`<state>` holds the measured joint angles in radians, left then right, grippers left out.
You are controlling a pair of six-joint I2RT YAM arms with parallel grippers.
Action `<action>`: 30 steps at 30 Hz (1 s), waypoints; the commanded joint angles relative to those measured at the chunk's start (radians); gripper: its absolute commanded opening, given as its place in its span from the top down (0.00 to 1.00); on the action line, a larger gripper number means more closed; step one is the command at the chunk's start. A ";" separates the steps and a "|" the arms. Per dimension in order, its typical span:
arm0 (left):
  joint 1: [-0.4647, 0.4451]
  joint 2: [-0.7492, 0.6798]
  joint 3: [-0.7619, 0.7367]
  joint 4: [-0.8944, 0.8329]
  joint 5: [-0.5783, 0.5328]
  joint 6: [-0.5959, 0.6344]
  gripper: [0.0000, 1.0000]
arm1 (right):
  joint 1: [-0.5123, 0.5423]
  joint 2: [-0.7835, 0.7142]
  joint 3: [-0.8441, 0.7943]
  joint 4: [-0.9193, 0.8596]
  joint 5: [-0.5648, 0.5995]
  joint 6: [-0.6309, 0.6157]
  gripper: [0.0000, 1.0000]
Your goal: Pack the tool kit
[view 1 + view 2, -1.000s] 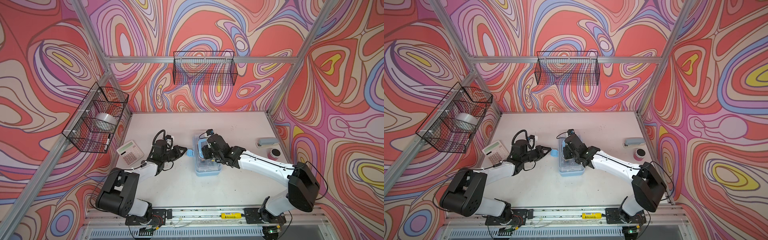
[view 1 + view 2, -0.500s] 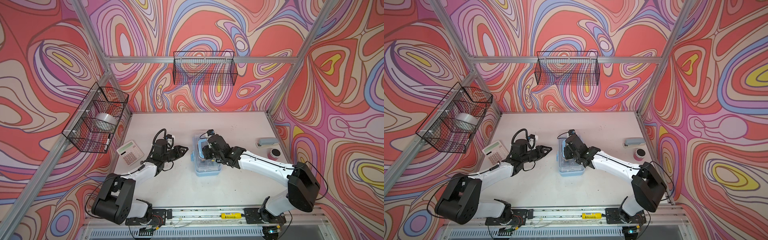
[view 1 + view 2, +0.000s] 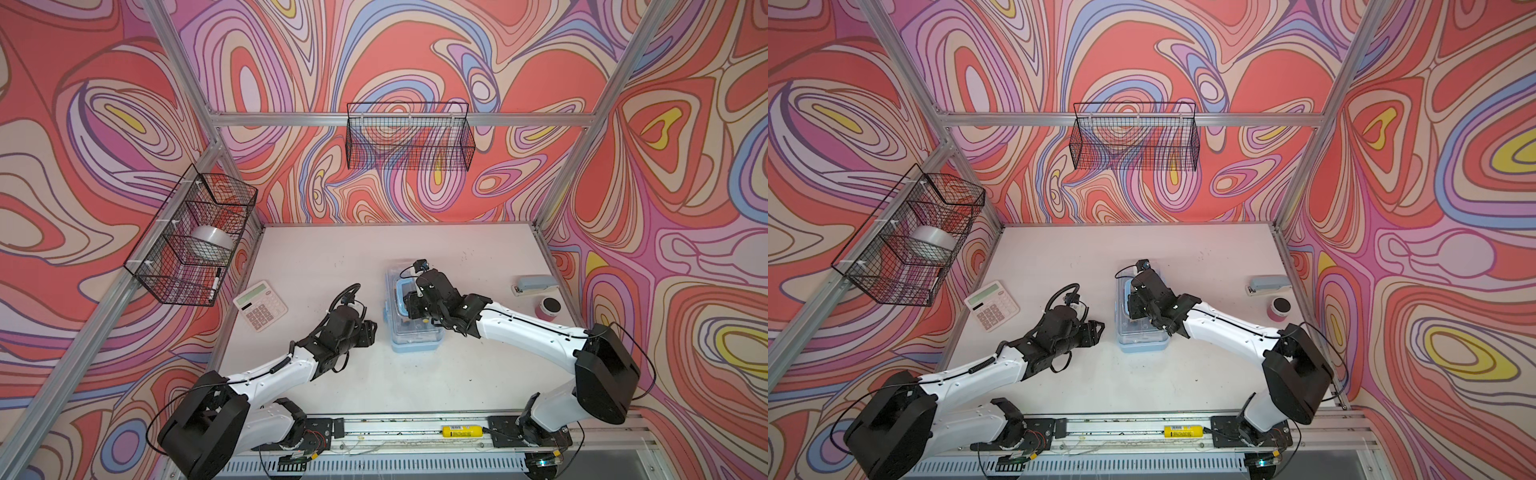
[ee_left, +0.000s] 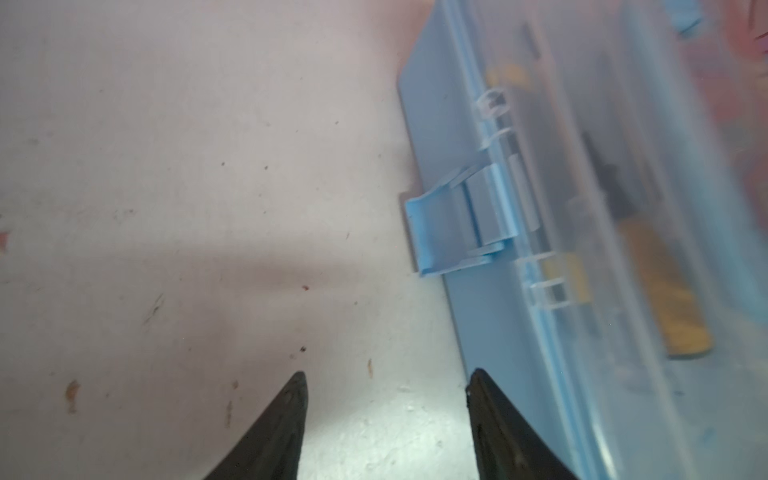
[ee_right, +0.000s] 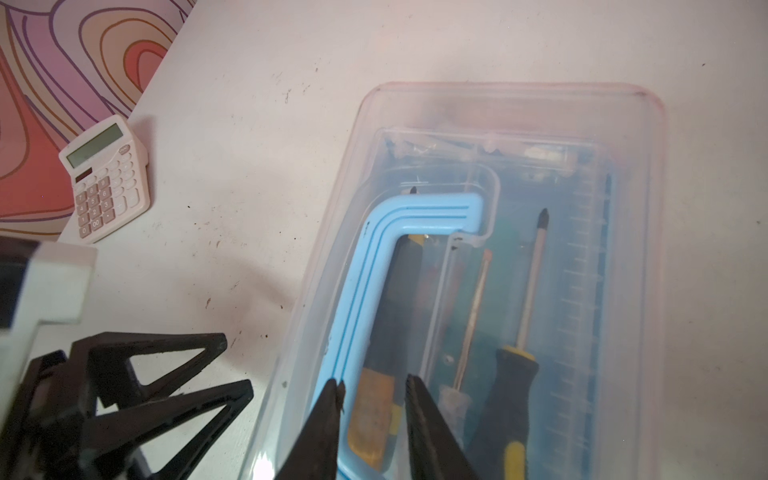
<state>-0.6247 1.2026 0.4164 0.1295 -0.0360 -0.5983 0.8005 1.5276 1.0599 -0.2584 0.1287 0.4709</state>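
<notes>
Table (image 3: 316,257) seen from above; clock directions taken from its centre, 12 at the back wall.

Tool box (image 3: 413,338) (image 3: 1142,338): near the centre, long side running 12 to 6. Clear lid (image 5: 623,249) is down on it. Blue handle (image 5: 374,270) lies flat on the lid. Showing through the lid are a screwdriver (image 5: 513,374) with a black-and-yellow grip and a thin screwdriver (image 5: 469,316) beside it. More tools lie under the handle, blurred.

Left gripper (image 3: 371,329) (image 3: 1098,329) (image 4: 386,374): at the box's 9 o'clock, just beside it, not touching. Jaws are spread wide, with only bare table between them. They face the box's side wall, where a blue latch (image 4: 453,224) sits with its lower flap jutting out from the wall.

Right gripper (image 3: 409,309) (image 3: 1136,308) (image 5: 374,382): the arm reaches in from 4 o'clock over the box, tips down at the lid by the handle. Jaws stand a narrow gap apart. One tip overlaps the handle's bar. Whether it nips the bar or only rests there I cannot tell from this angle.

Elsewhere:
- Calculator (image 3: 260,305) (image 5: 106,178) at 9 o'clock, near the table's edge.
- Stapler (image 3: 536,284) at 2 o'clock by the opposite edge.
- Small pink pot (image 3: 549,307) with a dark top just beside the stapler, toward 3.
- Wire basket (image 3: 166,286) on the 9 o'clock wall, holding a tape roll (image 3: 210,241).
- Second basket (image 3: 409,137) on the back wall at 12.
</notes>
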 commanded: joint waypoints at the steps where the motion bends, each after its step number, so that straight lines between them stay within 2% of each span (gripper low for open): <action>1: -0.030 0.027 -0.028 0.094 -0.132 0.052 0.36 | -0.004 -0.003 0.007 0.005 -0.005 -0.012 0.71; 6: -0.065 0.097 -0.050 0.237 -0.168 0.089 0.36 | -0.006 0.002 0.017 0.001 0.002 -0.018 0.71; 21: -0.121 0.275 -0.069 0.535 -0.148 0.171 0.34 | -0.033 0.036 0.030 0.003 -0.021 -0.029 0.72; 30: -0.127 0.436 -0.065 0.688 -0.164 0.151 0.37 | -0.046 0.037 0.016 0.014 -0.028 -0.032 0.73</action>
<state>-0.7475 1.6012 0.3573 0.7242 -0.1852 -0.4469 0.7620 1.5509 1.0718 -0.2432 0.1070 0.4511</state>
